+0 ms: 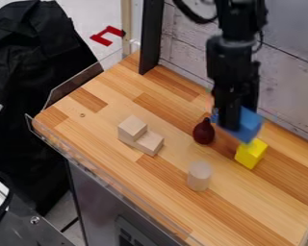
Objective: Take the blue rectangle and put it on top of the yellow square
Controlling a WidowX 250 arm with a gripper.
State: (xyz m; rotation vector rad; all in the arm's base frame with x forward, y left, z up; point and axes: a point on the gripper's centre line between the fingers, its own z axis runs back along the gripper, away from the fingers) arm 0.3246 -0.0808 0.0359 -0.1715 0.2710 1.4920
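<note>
The gripper (229,122) hangs down at the right side of the work surface, shut on the blue rectangle (249,125). Blue shows on both sides of the black fingers, with the larger part to their right. Just below the block in the view is the yellow square (250,153), resting on the wooden top. The blue block's lower corner overlaps the upper edge of the yellow one in the view; whether they touch, I cannot tell.
A dark red pear-shaped object (203,132) stands just left of the gripper. Pale wooden blocks (140,134) sit near the middle, and a whitish cylinder (199,176) is nearer the front. A wall (288,91) runs behind the wooden counter (137,180).
</note>
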